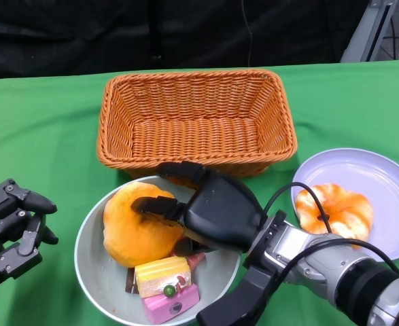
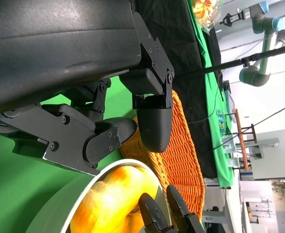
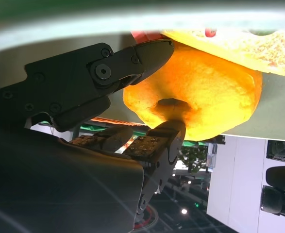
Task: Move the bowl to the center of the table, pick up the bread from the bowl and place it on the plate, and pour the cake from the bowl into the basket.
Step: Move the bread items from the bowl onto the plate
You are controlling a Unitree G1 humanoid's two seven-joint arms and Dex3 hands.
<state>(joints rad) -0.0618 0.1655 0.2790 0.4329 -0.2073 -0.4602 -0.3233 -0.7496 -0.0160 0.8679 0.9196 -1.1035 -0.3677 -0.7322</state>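
The pale grey bowl (image 1: 90, 227) sits at the near centre, just in front of the wicker basket (image 1: 192, 122). It holds a round orange bread (image 1: 128, 234) and a yellow-and-pink cake slice (image 1: 165, 285). My right hand (image 1: 216, 207) reaches into the bowl from the right and holds its fingers open around the bread, which still rests in the bowl. In the right wrist view one finger (image 3: 147, 53) lies over the bread (image 3: 205, 92) and another finger (image 3: 161, 141) is at the opposite side. My left hand (image 1: 12, 224) hovers left of the bowl, fingers closed and holding nothing.
A lavender plate (image 1: 383, 176) at the right carries an orange-and-white glazed pastry (image 1: 335, 210). The basket has nothing in it. Green cloth covers the table, with a black backdrop behind. In the left wrist view, the basket (image 2: 181, 150) shows beyond the bowl rim (image 2: 74, 194).
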